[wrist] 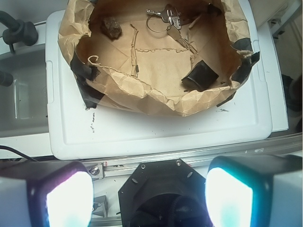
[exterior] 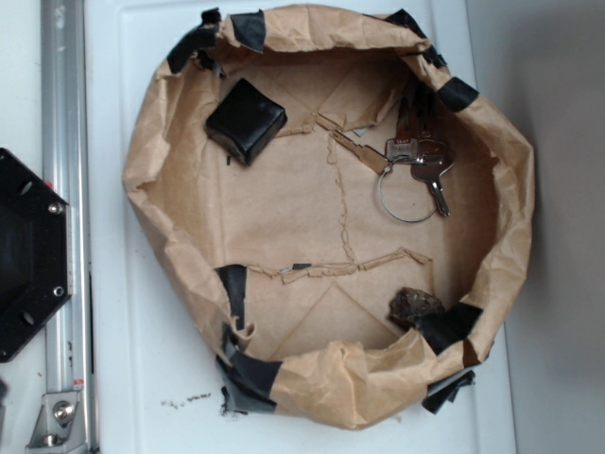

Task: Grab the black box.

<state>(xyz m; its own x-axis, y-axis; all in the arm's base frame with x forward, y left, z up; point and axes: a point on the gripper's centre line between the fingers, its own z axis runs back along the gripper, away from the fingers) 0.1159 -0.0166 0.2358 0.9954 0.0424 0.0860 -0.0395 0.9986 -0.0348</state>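
Approach step, nothing grasped. In the wrist view my claw (wrist: 144, 194) sits at the bottom of the frame, its two fingers (wrist: 64, 196) spread wide apart with nothing between them — it hangs over the robot's black base mount, well short of the work area. The black box (exterior: 246, 119) lies inside the brown paper basin (exterior: 151, 180), in the upper left of the exterior frame, near the paper wall there; it looks tilted, one edge propped against the slope of the paper. In the wrist view the same box shows right of centre, close to the near wall. Keys on a ring (exterior: 416, 170) lie well apart at the upper right of the exterior frame, and a rough dark lump (exterior: 414, 305) sits at the lower right — neither crowds the target. The basin rests on a white tray (exterior: 123, 378) on the desk. My judgement: next move calls for carrying the claw forward over the crumpled rim, centring above the box, turning the wrist to match its flat sides, then descending. Risk: a finger snagging the paper wall beside it.
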